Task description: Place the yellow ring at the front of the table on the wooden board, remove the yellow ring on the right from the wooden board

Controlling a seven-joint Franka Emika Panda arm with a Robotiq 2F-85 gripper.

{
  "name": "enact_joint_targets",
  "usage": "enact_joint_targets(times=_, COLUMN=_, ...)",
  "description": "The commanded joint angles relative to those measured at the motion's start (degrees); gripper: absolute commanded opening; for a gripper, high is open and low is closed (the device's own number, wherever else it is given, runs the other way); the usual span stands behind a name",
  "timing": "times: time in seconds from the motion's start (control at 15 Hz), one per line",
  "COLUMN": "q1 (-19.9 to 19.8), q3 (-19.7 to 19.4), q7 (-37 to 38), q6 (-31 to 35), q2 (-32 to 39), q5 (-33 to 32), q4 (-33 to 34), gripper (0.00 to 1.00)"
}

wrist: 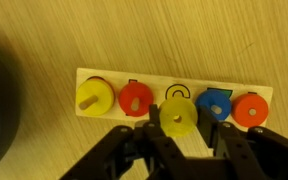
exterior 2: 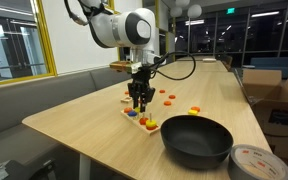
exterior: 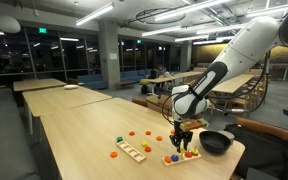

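Observation:
In the wrist view the wooden board point(wrist: 174, 108) lies across the frame, also seen in both exterior views point(exterior: 181, 156) point(exterior 2: 142, 120). From left to right it carries a yellow ring point(wrist: 95, 96), a red ring point(wrist: 135, 98), a bare middle place, a blue ring point(wrist: 215, 103) and an orange ring point(wrist: 250, 109). My gripper point(wrist: 180, 120) is shut on a second yellow ring point(wrist: 177, 117), held just above the bare middle place. In both exterior views the gripper point(exterior: 181, 133) point(exterior 2: 139, 100) hangs straight over the board on the table point(exterior: 74, 130).
A black bowl point(exterior: 216, 142) point(exterior 2: 196, 140) stands close beside the board. A paler slotted board point(exterior: 131, 151) and loose red and orange rings point(exterior: 131, 133) point(exterior 2: 169, 97) lie further along the table. A grey round tin point(exterior 2: 254, 163) sits at the table's corner.

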Motion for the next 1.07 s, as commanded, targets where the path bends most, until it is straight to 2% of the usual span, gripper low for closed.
enact_joint_targets(times=0.0, q1=0.3, q3=0.0, q7=-0.8, q6=0.5, q2=-0.7, q5=0.4, q4=-1.6, gripper=0.17)
enact_joint_targets(times=1.0, q1=1.2, q3=0.7, q7=-0.5, q6=0.5, q2=-2.3, q5=0.5, q4=-4.3, gripper=0.17)
